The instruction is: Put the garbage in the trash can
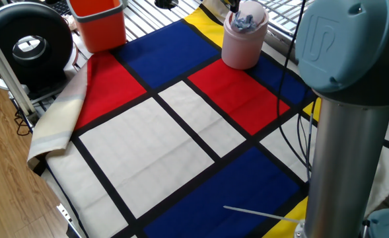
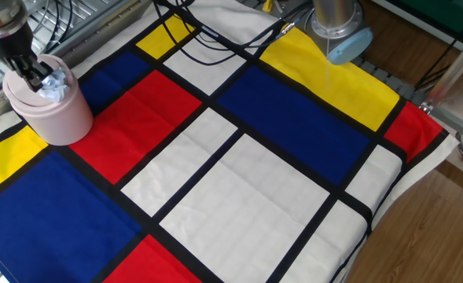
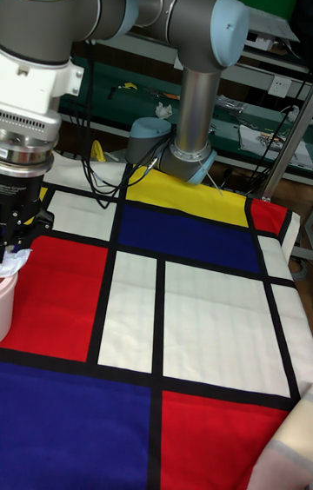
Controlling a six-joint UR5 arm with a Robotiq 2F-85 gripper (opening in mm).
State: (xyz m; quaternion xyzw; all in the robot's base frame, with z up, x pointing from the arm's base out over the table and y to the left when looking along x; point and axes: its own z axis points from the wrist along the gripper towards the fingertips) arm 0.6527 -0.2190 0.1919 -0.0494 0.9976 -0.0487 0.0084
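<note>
The trash can (image 1: 242, 46), a pale pink cylinder, stands on the cloth's far edge; it also shows in the other fixed view (image 2: 52, 110) and at the left edge of the tall view (image 3: 4, 303). The garbage (image 2: 55, 85), a crumpled white-grey paper wad, sits in the can's open mouth (image 1: 246, 20) (image 3: 16, 262). My gripper (image 2: 33, 76) hangs just above the can's rim, its dark fingers slightly apart and open, and the wad lies beside and below the tips (image 3: 19, 236). Only one fingertip (image 1: 235, 11) shows in the first fixed view.
An orange square-sided bin (image 1: 98, 23) stands at the cloth's far corner, next to a black round device (image 1: 28, 43). The arm's base (image 2: 337, 27) and cables (image 2: 215, 35) sit on the yellow end. The cloth's folded edge (image 1: 55, 125) hangs at the table side.
</note>
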